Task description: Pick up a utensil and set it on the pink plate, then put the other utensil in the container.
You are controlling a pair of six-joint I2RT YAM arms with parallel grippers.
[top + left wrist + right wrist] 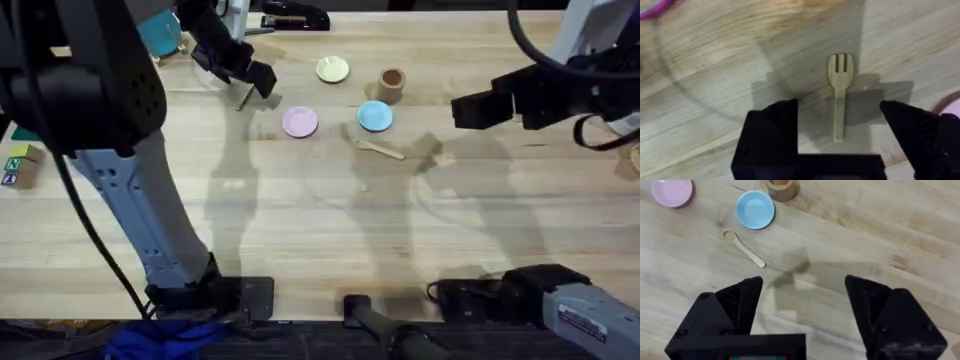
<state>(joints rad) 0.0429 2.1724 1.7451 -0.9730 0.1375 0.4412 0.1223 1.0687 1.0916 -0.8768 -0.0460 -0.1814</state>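
Fork (839,95) lies flat on the table, not yet lifted, between my left pincer's (840,125) spread fingers, left of the pink plate (299,122). Nothing is done so far, I judge: the spoon (743,248) rests near the blue plate (755,209), outside the cup (782,188); my right pincer (802,305) hangs apart, holding nothing

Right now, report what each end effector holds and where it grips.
Nothing is held. The left end effector is open, straddling the fork handle on the table. The right end effector is open.
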